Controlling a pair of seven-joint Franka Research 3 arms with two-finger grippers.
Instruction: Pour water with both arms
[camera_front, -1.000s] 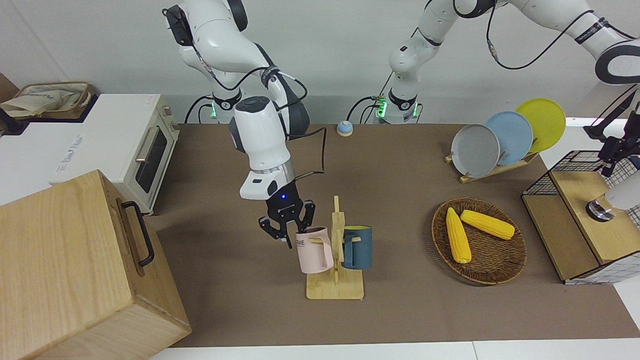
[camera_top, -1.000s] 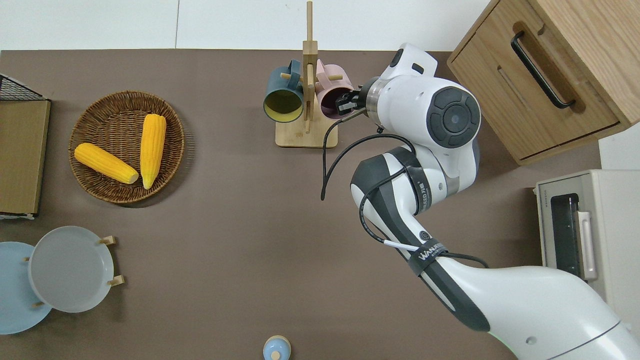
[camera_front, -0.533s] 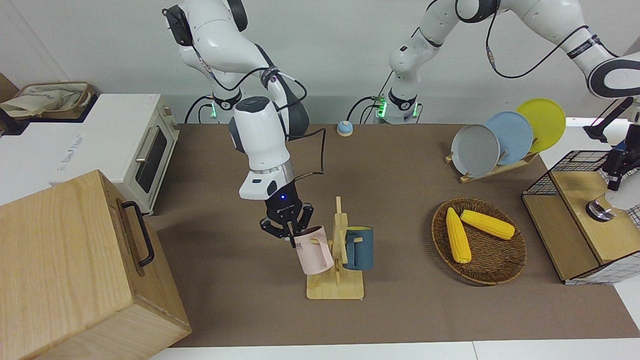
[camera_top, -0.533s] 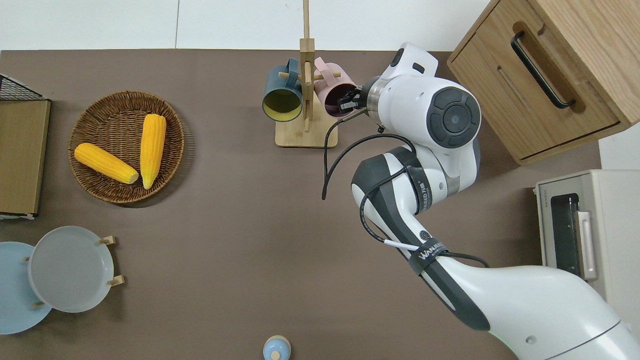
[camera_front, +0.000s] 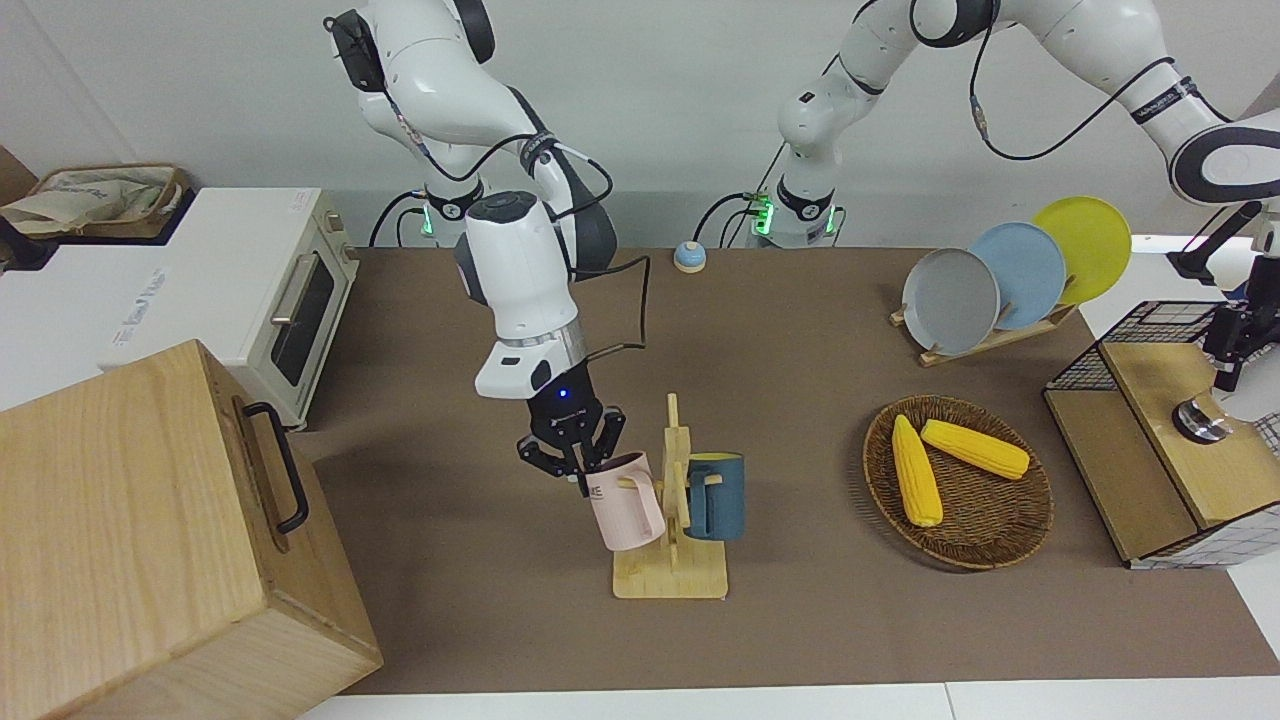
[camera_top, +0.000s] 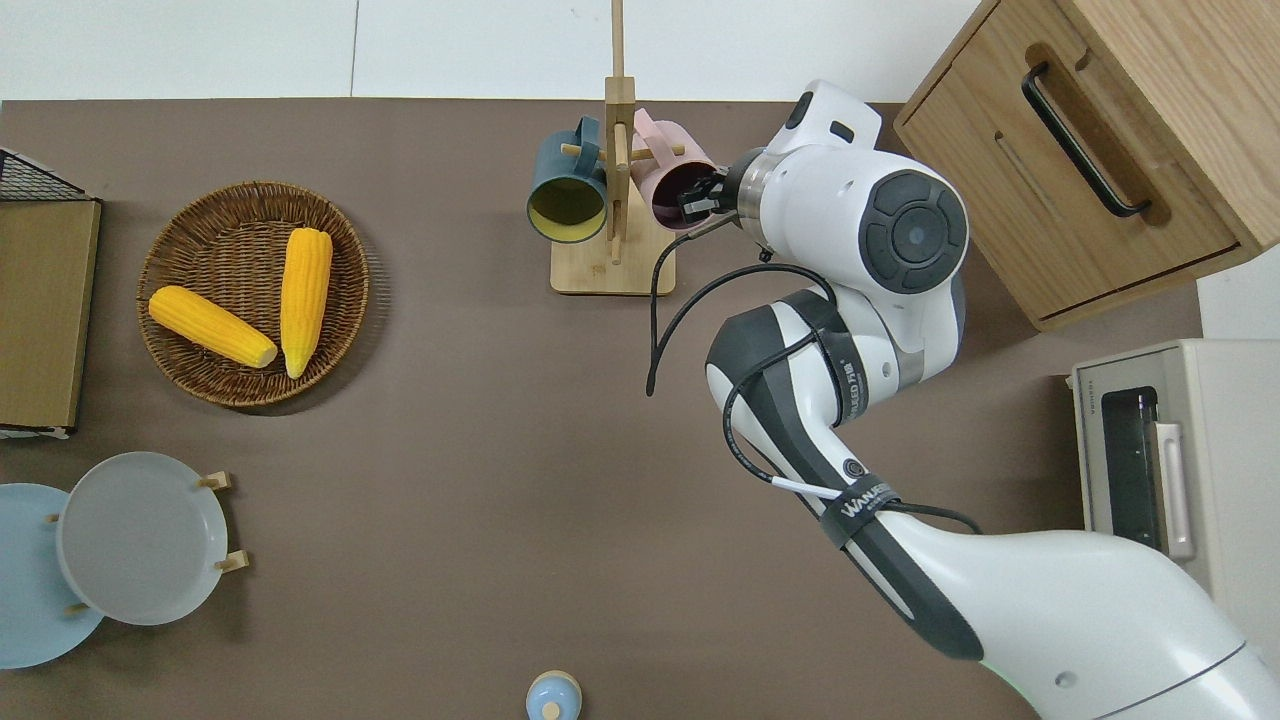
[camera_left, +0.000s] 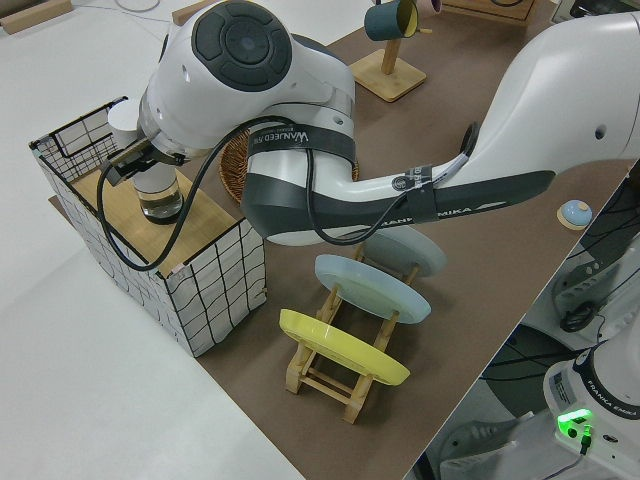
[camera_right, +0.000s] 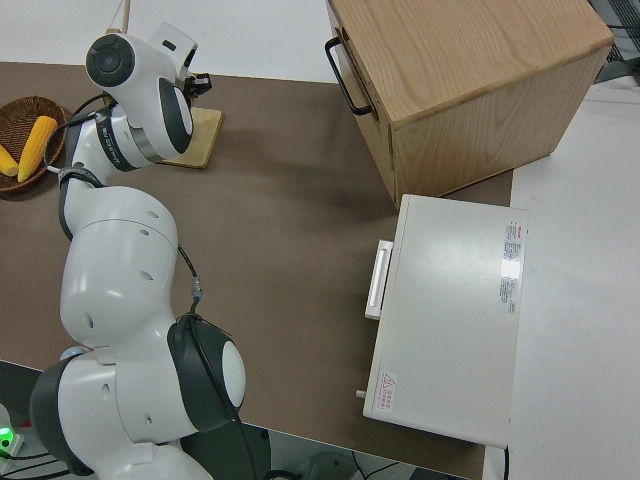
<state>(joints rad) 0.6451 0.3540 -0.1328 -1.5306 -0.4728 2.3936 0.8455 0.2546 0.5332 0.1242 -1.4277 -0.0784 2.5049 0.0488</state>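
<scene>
Right gripper (camera_front: 583, 458) clamped on tilted pink mug's (camera_front: 625, 503) rim, at wooden rack (camera_front: 672, 572).

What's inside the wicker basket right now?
Two yellow corn cobs lie side by side in the wicker basket; whatever lies under them is covered.

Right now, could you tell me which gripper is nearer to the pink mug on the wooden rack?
Right. The right gripper grips the pink mug at its rim; the left gripper is at the wire basket, at the left arm's end of the table.
</scene>
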